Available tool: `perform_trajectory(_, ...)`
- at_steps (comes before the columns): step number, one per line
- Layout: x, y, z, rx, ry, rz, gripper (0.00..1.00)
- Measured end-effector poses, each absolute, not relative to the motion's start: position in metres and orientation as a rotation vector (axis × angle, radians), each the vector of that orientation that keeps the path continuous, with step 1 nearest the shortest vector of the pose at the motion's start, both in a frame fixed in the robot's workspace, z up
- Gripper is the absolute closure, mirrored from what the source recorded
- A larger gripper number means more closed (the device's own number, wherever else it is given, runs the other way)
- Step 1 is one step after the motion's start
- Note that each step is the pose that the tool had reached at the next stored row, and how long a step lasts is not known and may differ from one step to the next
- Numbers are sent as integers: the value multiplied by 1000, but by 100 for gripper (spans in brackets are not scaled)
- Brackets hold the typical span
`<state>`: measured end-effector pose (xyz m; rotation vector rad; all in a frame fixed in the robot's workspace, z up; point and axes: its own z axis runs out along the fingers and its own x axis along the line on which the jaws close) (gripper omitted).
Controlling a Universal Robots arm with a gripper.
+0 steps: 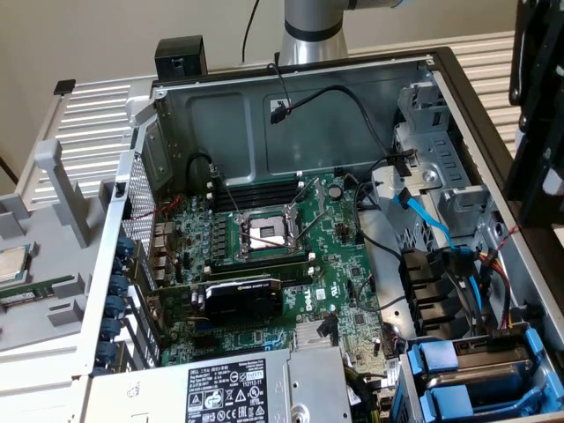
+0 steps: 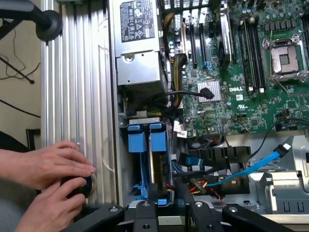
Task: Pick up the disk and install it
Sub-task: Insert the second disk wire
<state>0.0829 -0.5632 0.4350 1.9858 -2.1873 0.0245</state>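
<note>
1. In the corner of the open computer case [image 1: 291,115], beside the grey power supply [image 1: 220,392], stands a drive cage holding two blue carrier frames side by side.
2. The disk [image 2: 158,140] sits in that cage, seen edge-on, with its blue frame towards the camera and a strip of metal showing along its side. In the exterior view it is the upper of the two blue frames [image 1: 438,357].
3. The second blue frame [image 2: 136,140] lies just beside it, on the side nearer the case wall.
4. The gripper [image 2: 167,186] hangs high up by the front edge of the case, well clear of the drive cage. It is not grasping the disk.
5. A blue data cable [image 2: 256,164] and a bundle of red, yellow and black wires [image 2: 200,186] run past the cage.
6. The green motherboard [image 1: 335,264] fills the floor of the case, with its processor socket [image 1: 264,233] lying open.
7. Outside the case, on the ribbed metal worktop [image 2: 77,72], a person's two hands [image 2: 53,169] rest together around a small black knob [image 2: 79,186].
</note>
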Motion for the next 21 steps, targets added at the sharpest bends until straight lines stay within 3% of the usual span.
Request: perform_trajectory(21,78,-512,428,1914,-2121,128,69)
